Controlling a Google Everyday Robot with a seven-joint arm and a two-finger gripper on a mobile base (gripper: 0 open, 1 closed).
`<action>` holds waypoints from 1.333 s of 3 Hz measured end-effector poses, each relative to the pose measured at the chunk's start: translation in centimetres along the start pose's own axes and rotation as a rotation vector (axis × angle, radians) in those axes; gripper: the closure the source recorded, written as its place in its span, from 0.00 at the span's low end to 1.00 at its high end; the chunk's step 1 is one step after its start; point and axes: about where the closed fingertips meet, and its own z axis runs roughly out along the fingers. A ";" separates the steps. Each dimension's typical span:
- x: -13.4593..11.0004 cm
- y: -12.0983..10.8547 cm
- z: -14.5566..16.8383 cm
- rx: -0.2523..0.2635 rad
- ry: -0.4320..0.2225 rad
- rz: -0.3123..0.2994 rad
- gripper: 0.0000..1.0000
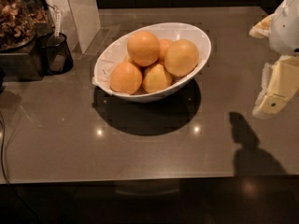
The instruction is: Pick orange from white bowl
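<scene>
A wide oval glossy white bowl [108, 59] sits on the dark grey counter, left of centre. It holds several oranges; one orange [143, 48] rests on top of the pile, another large one [181, 57] lies toward the right rim, and two [126, 77] lie at the front. My gripper [275, 91] is at the right edge of the view, well to the right of the bowl and above the counter, holding nothing that shows. Its shadow falls on the counter below it.
A small black mesh cup [56, 54] stands left of the bowl next to a white upright panel [74, 8]. A container of brown dried pieces [16, 17] sits at the far left. The counter's front edge [140, 177] runs across the bottom.
</scene>
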 end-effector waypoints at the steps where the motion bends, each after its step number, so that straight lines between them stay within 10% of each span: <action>1: -3.9 -1.6 -0.4 -0.004 -0.102 -0.058 0.00; 2: -8.5 -2.6 0.0 -0.059 -0.213 -0.139 0.00; 4: -8.8 -2.8 -0.2 -0.050 -0.219 -0.138 0.00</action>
